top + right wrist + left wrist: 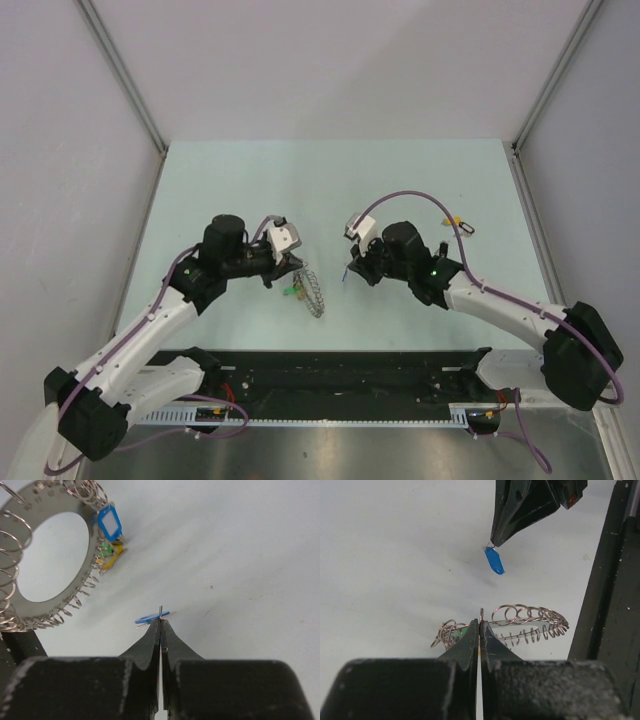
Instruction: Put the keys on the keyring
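Note:
The keyring (313, 290), a wide silver band edged with small wire loops, hangs in the air above mid-table. My left gripper (295, 266) is shut on one of its loops (481, 614), the band (530, 621) stretching to the right beyond the tips. A blue-tagged key (109, 522) and green and yellow tags (106, 555) hang from the keyring (60, 600). My right gripper (348, 271) is shut on the thin ring of another blue-tagged key (150, 617), held just right of the keyring. In the left wrist view that key (494, 561) dangles from the right gripper's tips (494, 543).
A loose key with a yellow tag (460, 224) lies on the table at the back right, behind the right arm. A black rail (340, 372) runs along the near edge, also seen as the black rail (615, 605) at the right of the left wrist view.

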Available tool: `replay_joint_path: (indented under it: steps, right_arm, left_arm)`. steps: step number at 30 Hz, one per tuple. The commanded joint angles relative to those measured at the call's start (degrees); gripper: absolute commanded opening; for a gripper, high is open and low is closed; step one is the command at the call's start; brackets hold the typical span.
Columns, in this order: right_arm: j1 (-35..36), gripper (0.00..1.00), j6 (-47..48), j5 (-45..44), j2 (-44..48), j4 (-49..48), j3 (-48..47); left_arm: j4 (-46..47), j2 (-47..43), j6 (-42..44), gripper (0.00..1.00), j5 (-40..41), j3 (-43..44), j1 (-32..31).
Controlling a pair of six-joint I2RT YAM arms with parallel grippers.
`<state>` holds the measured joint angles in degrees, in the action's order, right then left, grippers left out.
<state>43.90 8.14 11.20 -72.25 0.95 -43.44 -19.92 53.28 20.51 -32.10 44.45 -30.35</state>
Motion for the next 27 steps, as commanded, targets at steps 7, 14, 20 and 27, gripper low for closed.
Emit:
replay_joint_path:
  steps: [7, 14, 20, 27]
  right_arm:
    - [0.22, 0.00, -0.94, -1.53, 12.92, 14.77, -7.97]
    - [0.40, 0.00, 1.52, -0.66, 14.94, 20.32, -12.45]
    - [1.89, 0.00, 3.99, 1.02, 14.33, 20.32, -13.77]
    - [4.79, 0.00, 7.06, 0.49, 13.10, 22.08, -15.27]
  left_arm:
    - [0.24, 7.19, 11.02, 0.00, -12.46, 12.85, -1.55]
    - [0.23, 11.06, 13.76, 0.00, -17.38, 15.23, -2.70]
    - [3.48, 10.62, 13.76, 0.00, -18.88, 11.64, -3.84]
    - [9.28, 9.57, 9.90, 0.00, -19.41, 7.59, -4.45]
